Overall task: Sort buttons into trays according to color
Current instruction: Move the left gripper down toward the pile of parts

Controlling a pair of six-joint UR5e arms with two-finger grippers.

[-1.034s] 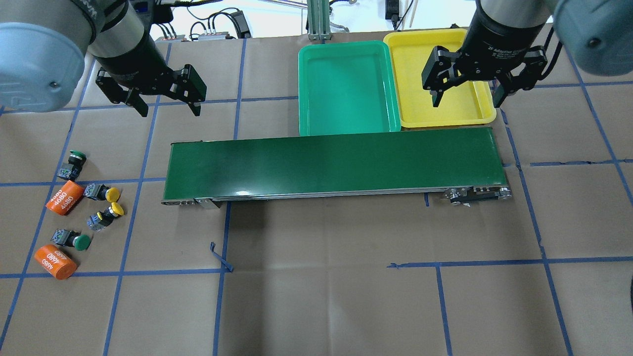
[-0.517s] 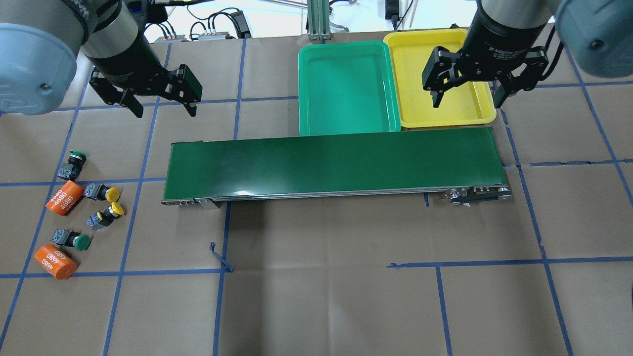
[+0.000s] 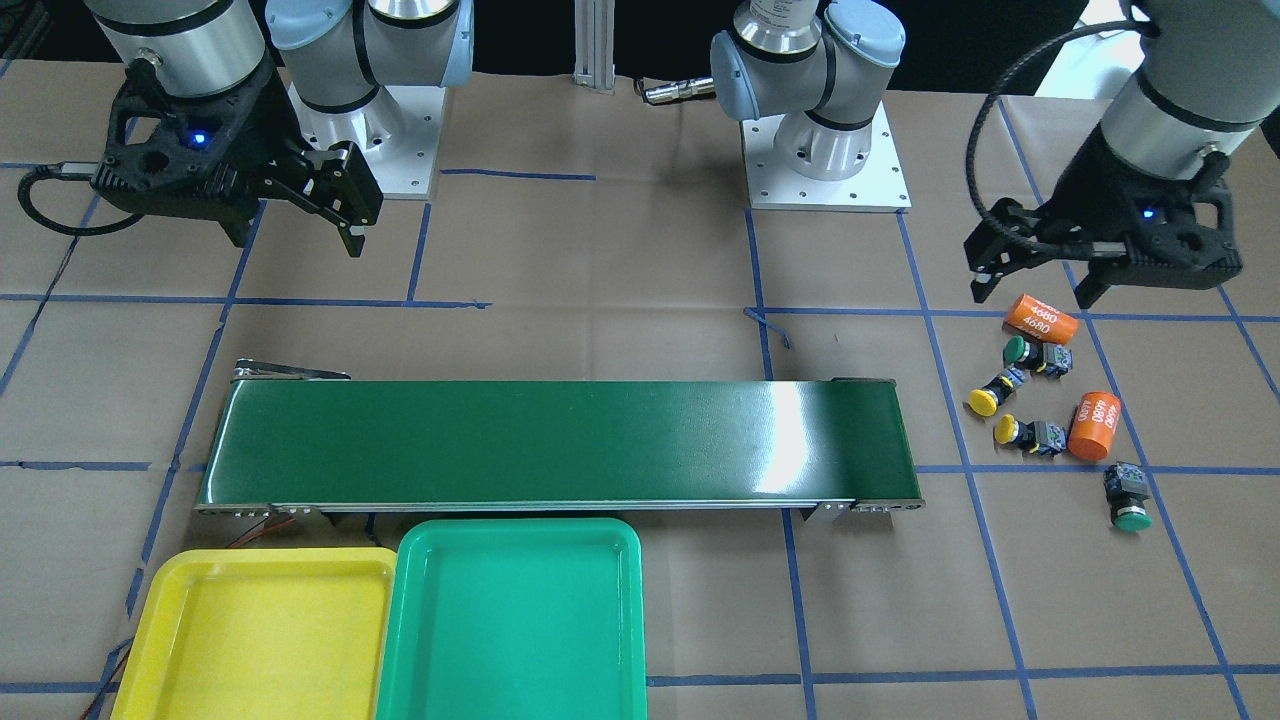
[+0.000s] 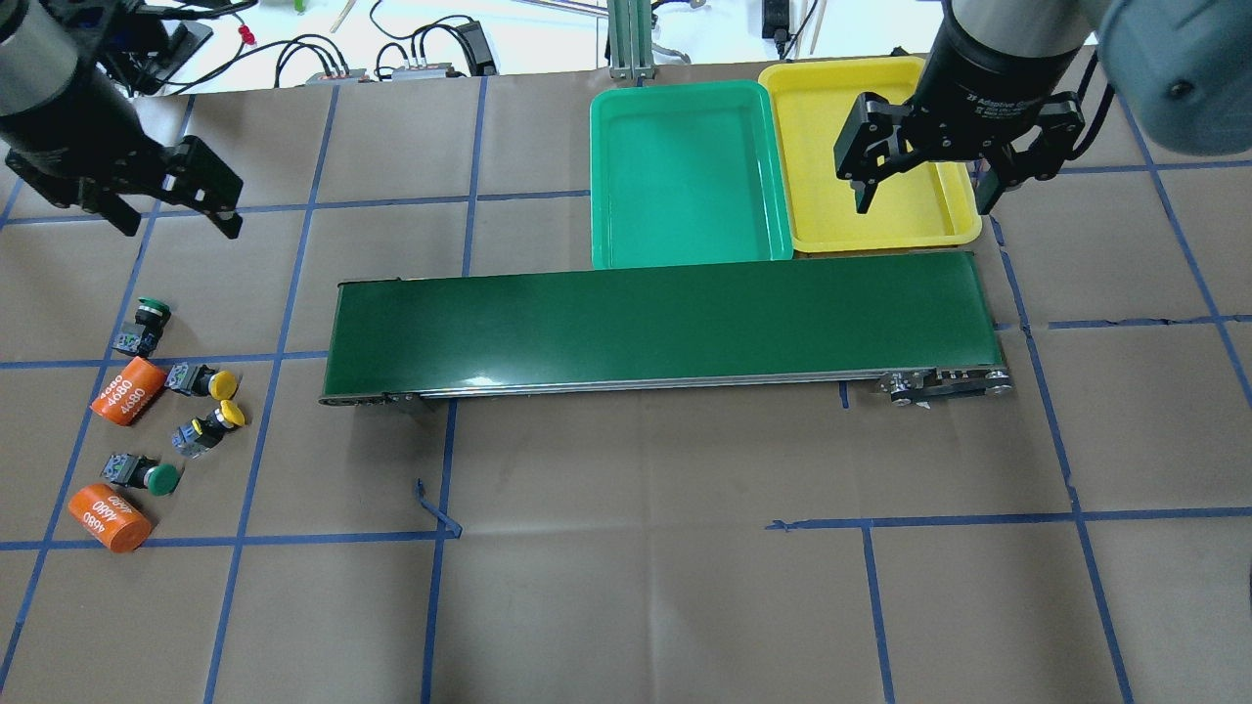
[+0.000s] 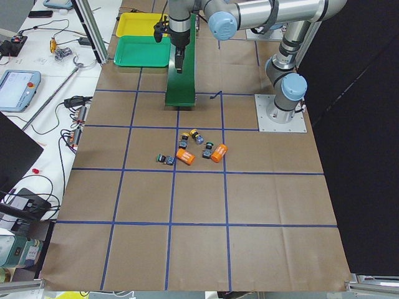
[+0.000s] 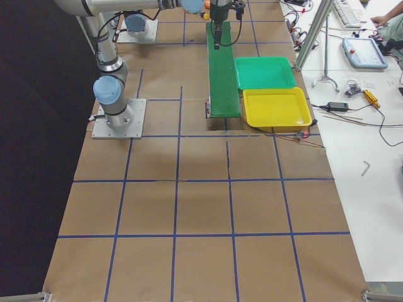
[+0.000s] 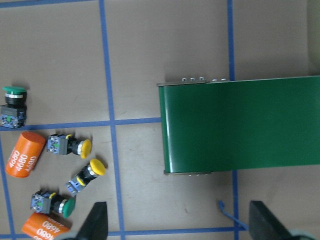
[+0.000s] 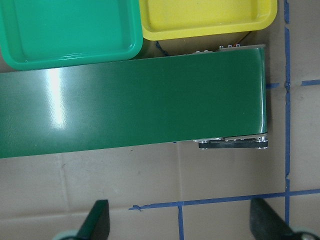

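Observation:
Four buttons lie at the table's left end: a green one point(image 4: 147, 326), two yellow ones point(image 4: 202, 381) point(image 4: 211, 426) and another green one point(image 4: 143, 475). They also show in the left wrist view point(image 7: 12, 102) point(image 7: 70, 146) point(image 7: 87, 173) point(image 7: 52, 204). My left gripper point(image 4: 179, 229) is open and empty, in the air beyond the buttons. The green tray point(image 4: 685, 93) and yellow tray point(image 4: 885, 238) stand side by side behind the belt, both empty. My right gripper point(image 4: 922, 205) is open and empty high over the belt's right part.
A long dark green conveyor belt point(image 4: 655, 323) crosses the middle of the table, right in front of the trays. Two orange cylinders marked "4680" point(image 4: 127, 391) point(image 4: 110, 518) lie among the buttons. Blue tape lines grid the brown table cover.
My left arm has swung toward the table's left end, its gripper still open. My right gripper and the buttons have not moved.

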